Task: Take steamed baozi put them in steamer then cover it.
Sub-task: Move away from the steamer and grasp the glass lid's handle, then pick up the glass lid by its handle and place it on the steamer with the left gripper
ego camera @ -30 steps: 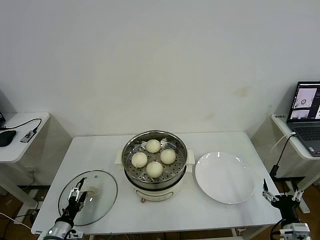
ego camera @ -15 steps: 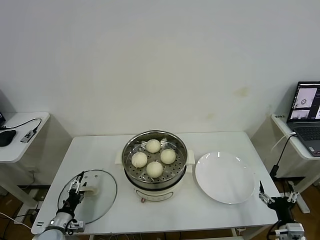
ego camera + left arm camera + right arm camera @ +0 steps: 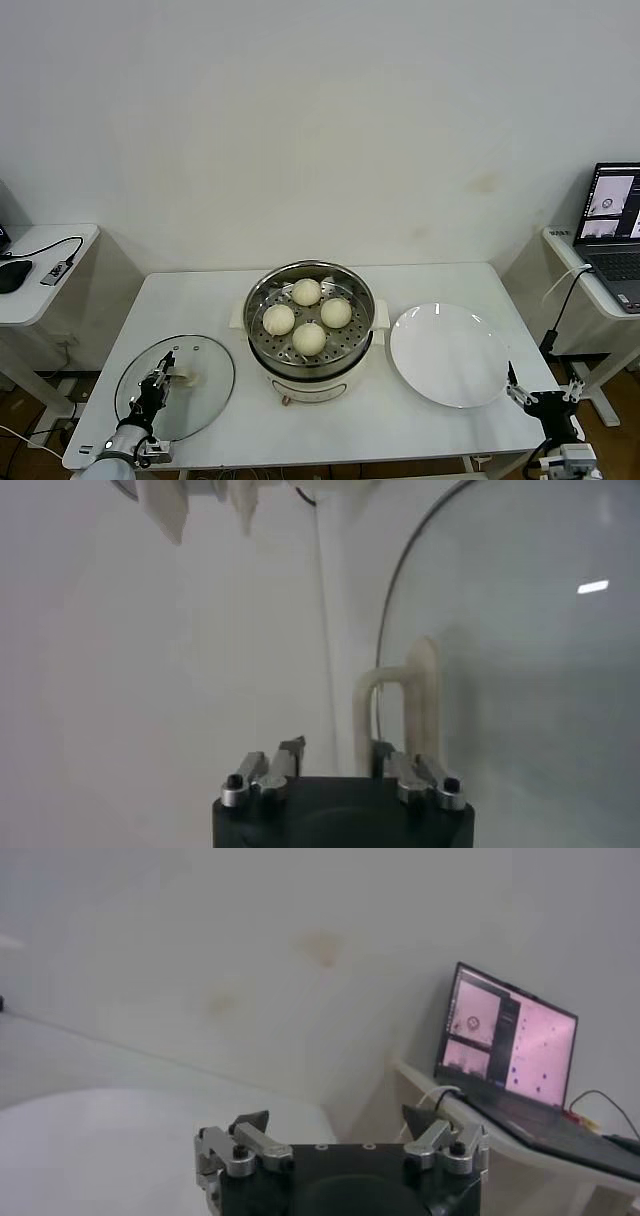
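At the table's left front, the left gripper (image 3: 161,381) is down on the lid (image 3: 204,359), its jaws narrowed around the cream handle (image 3: 412,706) that rises from the glass; whether they already pinch it firmly cannot be told. All four buns (image 3: 309,338) sit on the perforated tray inside the steamer (image 3: 311,371) at the middle of the table, so the loading looks finished and the step in hand appears to be picking up the lid. The next move would call for a secure hold on the handle, a straight lift clear of the tabletop, and a carry rightward to set the lid level on the pot's rim. The left arm reaches up from the near edge, wrist low, with the gripper pointing away from the robot over the glass. To the right of the steamer lies a white plate (image 3: 448,355) with nothing on it. Past the table's right front corner the right gripper (image 3: 540,396) hangs idle, jaws spread wide and holding nothing, near a laptop (image 3: 612,232) on a side desk.
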Controlling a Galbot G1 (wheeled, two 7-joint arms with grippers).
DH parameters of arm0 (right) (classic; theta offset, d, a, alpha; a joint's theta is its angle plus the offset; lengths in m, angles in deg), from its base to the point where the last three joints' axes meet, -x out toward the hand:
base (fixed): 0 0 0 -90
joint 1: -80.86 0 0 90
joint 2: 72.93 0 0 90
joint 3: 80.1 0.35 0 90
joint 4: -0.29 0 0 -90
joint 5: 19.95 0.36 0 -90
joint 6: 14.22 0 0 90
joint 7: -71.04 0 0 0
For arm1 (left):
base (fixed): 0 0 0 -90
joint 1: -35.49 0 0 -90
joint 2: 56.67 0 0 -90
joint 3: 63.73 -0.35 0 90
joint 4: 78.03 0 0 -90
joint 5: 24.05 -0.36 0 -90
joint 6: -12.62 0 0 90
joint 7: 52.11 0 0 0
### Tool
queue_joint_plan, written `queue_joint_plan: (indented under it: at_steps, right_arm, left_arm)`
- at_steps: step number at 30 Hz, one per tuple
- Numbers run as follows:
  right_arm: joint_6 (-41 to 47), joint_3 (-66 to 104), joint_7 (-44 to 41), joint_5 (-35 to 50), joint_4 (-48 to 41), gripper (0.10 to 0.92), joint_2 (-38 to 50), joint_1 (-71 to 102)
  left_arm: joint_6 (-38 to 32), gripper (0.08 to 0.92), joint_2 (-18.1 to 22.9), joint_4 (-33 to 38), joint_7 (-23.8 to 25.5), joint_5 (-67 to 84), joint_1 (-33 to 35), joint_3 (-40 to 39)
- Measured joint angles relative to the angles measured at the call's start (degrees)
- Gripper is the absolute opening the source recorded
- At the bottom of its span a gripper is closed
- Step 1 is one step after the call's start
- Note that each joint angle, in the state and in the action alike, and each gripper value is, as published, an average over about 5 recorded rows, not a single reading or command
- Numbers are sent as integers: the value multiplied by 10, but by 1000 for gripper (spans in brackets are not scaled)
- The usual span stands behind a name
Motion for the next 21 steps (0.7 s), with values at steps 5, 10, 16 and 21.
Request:
queue_joint_plan:
  at_steps: [5, 10, 16, 21]
  right_arm:
    - [0, -4, -3, -1, 7, 823, 2, 5]
    - [1, -9, -8, -4, 15, 823, 2, 7]
    - [1, -16, -12, -8, 26, 823, 4, 12]
    - [0, -24, -14, -11, 37, 823, 3, 18]
  left_arm:
    - [1, 168, 4, 10, -9, 10, 11, 8]
    - [9, 137, 8, 39, -15, 14, 32, 23]
    - [37, 137, 1, 108, -13, 32, 70, 47]
    - [79, 137, -7, 177, 1, 56, 100, 69]
